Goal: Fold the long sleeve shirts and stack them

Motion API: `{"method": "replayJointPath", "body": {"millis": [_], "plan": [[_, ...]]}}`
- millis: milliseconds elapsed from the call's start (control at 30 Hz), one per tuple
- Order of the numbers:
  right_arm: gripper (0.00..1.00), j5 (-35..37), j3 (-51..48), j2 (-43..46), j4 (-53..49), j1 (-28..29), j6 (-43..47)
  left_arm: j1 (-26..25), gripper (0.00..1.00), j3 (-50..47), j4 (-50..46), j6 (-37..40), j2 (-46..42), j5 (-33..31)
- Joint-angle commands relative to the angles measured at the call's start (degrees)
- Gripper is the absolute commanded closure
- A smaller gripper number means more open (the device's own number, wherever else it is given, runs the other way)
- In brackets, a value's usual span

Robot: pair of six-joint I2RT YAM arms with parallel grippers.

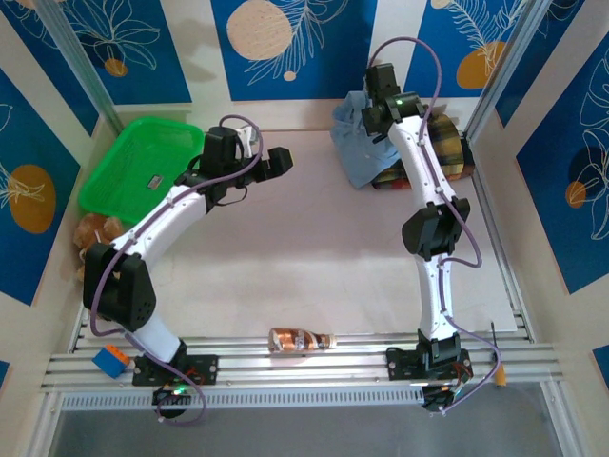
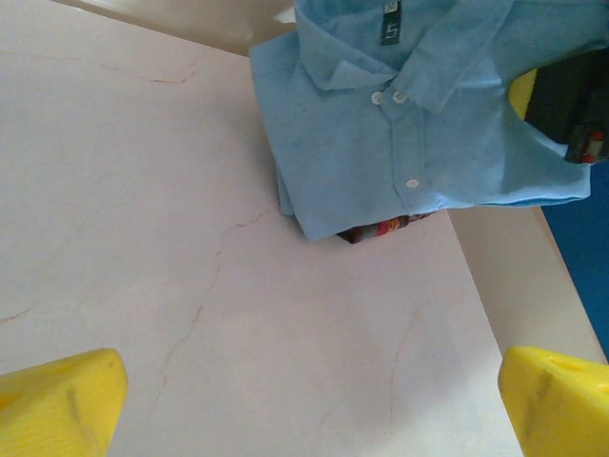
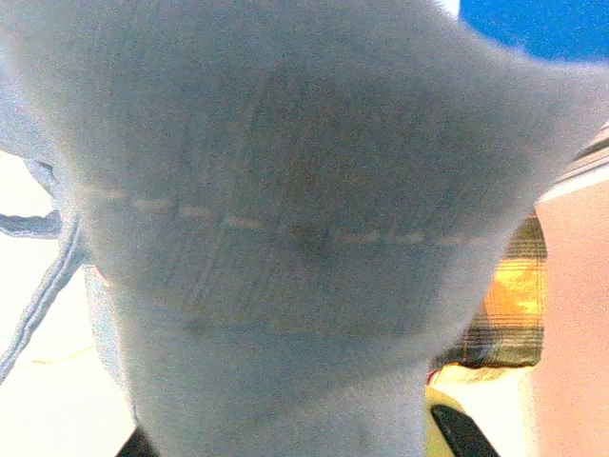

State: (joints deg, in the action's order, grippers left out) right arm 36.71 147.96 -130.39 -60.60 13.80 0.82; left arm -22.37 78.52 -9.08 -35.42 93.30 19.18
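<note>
While the left tool (image 1: 279, 162) hangs above bare bench (image 1: 314, 257) at centre left of the top view, its yellow fingers (image 2: 57, 405) stand spread wide. One shows in each lower corner of the left wrist view, with nothing between them. The right tool (image 1: 373, 100) is at upper right of the top view, pressed together on a bunch of the blue shirt (image 1: 357, 148). In the right wrist view that pale blue cloth, a stitched seam across it, hangs blurred right before the lens. The blue shirt lies at the upper right of the bench, collar and white buttons up, partly over the plaid shirt (image 1: 447, 152). The plaid shirt's edge peeks out beneath the blue shirt's lower edge in the left wrist view, and it shows yellow and brown at right in the right wrist view. A dark tag (image 2: 391, 19) inside the collar carries pale marks too small to read. A green basket (image 1: 143, 157) sits at upper left. A brown bottle (image 1: 300, 340) lies on the rails (image 1: 362, 360) at bottom centre; its label cannot be read.
</note>
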Motion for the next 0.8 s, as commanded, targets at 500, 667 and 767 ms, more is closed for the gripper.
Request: {"method": "replayJointPath", "body": {"millis": [500, 667, 767], "plan": [[1.00, -9.39, 1.17, 2.97, -0.91, -8.58, -5.94, 0.97, 0.00, -1.29, -3.14, 2.53, -3.52, -1.49], [1.00, -10.47, 1.80, -0.70, 1.46, -11.16, -4.61, 1.25, 0.00, -0.33, -6.76, 3.82, -3.91, -2.08], [1.00, -11.90, 3.66, -3.93, 2.03, -13.18, -4.62, 1.62, 0.00, 0.64, -9.66, 4.89, -4.39, -2.65]]}}
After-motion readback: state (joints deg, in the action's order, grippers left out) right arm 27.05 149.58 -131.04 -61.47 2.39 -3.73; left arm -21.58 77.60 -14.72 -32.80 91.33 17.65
